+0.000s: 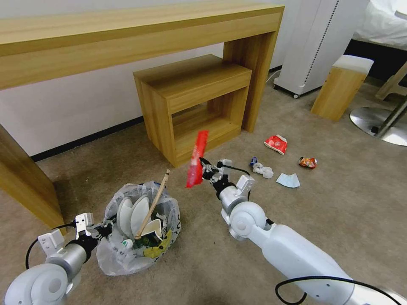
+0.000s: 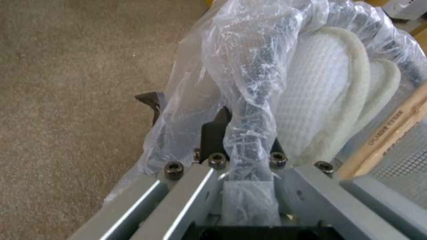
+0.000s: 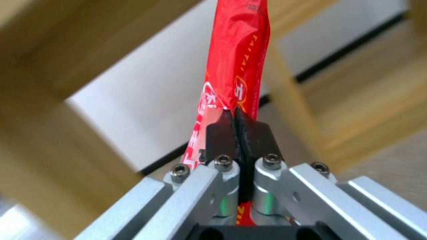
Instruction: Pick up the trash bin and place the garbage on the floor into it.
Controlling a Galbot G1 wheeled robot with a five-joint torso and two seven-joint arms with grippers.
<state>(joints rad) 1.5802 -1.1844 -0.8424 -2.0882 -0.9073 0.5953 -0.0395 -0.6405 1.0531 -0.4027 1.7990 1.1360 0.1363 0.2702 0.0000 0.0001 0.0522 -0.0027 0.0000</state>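
Right gripper (image 1: 202,168) clenched on a long red wrapper (image 1: 196,159); in the right wrist view the black pads (image 3: 222,133) pinch it flat, and the wrapper (image 3: 236,63) sticks up past them. Held in the air above the beige carpet (image 1: 339,220), in front of the small wooden shelf unit (image 1: 193,106) under the desk (image 1: 127,38), just beside and above the trash bin (image 1: 137,228).

Left gripper (image 1: 104,228) clamped on the bin's rim through the clear plastic liner (image 2: 249,83); one finger (image 2: 213,133) inside the bag, the other (image 2: 153,101) outside. Bin tilted toward the right arm.

In the bin: two white slippers (image 1: 131,214) upright, a wooden stick (image 1: 152,203) leaning out over the rim, a paper cup (image 1: 152,228).

On the carpet, well apart from the bin, right of the shelf unit: red-white wrapper (image 1: 276,143), small crushed orange-red can (image 1: 308,162), crumpled tissue (image 1: 263,170), blue mask (image 1: 288,180).
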